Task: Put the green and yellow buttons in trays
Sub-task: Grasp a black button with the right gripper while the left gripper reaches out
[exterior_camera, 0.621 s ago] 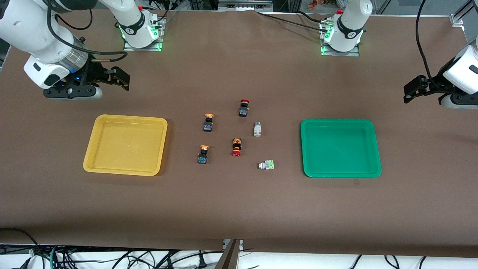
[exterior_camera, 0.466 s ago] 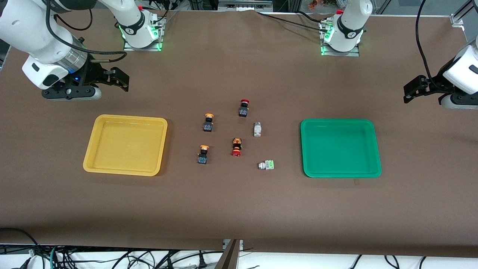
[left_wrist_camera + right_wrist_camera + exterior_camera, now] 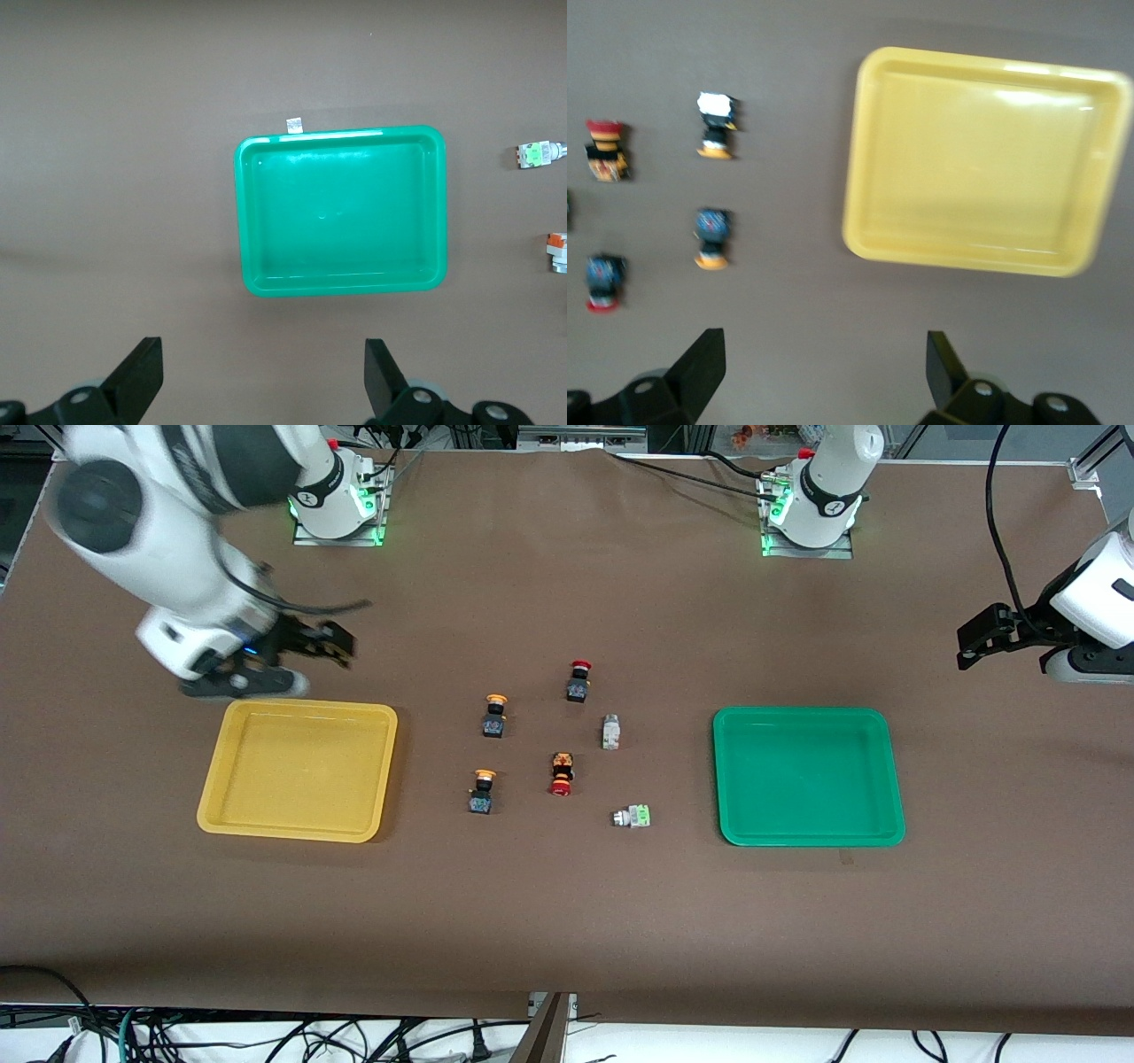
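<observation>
**Ann:** While both arms ride high, look at the brown counter (image 3: 567,921): it's set up like a sorting bench. The yellow tray (image 3: 299,769) lies at the right arm's end, the green tray (image 3: 808,776) at the left arm's end, both bare, each within its own arm's reach.

**Bo:** And the right tool (image 3: 330,648), fingers spread with nothing between them, hangs over the counter just off the yellow tray's rim. I'd say it's heading for the cluster.

**Ann:** The left tool (image 3: 262,376), spread too and holding nothing, waits above the counter off the green tray.

**Bo:** Now the small stuff, all loose between the trays: two yellow-capped buttons (image 3: 494,716) (image 3: 481,791) sit toward the yellow tray, one whitish-green and one white-and-orange button toward the green one.

**Ann:** Two red-capped switches (image 3: 578,681) (image 3: 560,773) sit among them, likely decoys.
</observation>
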### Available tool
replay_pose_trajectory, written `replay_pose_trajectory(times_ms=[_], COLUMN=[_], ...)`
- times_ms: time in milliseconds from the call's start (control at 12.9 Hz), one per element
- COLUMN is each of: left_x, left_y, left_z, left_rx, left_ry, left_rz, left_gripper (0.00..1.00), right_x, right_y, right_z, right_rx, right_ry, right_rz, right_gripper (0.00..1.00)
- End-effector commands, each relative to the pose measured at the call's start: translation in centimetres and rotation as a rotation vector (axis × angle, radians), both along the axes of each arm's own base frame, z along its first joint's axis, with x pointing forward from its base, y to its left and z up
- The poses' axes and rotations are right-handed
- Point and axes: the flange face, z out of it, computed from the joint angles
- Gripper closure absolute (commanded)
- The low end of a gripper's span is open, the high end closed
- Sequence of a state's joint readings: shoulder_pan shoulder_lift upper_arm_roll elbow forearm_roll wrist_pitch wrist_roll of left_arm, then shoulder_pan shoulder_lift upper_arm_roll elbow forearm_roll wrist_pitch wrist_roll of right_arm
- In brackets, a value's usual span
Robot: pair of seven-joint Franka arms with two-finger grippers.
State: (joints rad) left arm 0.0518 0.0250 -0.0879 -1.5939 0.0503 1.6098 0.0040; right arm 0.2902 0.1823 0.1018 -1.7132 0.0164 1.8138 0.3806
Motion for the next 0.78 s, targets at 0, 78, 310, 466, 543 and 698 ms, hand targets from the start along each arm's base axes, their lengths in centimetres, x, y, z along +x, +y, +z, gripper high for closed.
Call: replay_pose_trajectory(times_ms=[0,78,310,466,543,698], left_x=[0.8,1.8,4.0,7.5,8.8,10.5], left_y=[-0.3,-0.4,-3.6,-6.1,-7.0,-12.2], left_z=[-1.6,-4.6,-10.7,-13.0,-15.0,-17.9], left_rx=[-0.019,-0.023,-0.018,-0.036,-0.047,-0.088], left_ry=[0.065,0.128,0.217,0.135,0.116,0.015], left_rz=[-0.015,-0.017,-0.072,-0.109,-0.126,-0.196], left_gripper=[0.00,0.00,0.00,0.00,0.00,0.00], right_x=[1.9,2.7,4.3,6.1,6.9,7.7], right_y=[7.9,9.3,12.6,13.3,13.6,13.8], right_z=[-11.2,-15.4,-22.7,-24.4,-25.1,-26.7], right_rx=[0.004,0.018,0.061,0.072,0.080,0.090], right_ry=[-0.005,-0.023,-0.066,-0.078,-0.086,-0.103], right_rz=[-0.070,-0.107,-0.107,-0.119,-0.123,-0.126], right_gripper=[0.00,0.00,0.01,0.01,0.01,0.02])
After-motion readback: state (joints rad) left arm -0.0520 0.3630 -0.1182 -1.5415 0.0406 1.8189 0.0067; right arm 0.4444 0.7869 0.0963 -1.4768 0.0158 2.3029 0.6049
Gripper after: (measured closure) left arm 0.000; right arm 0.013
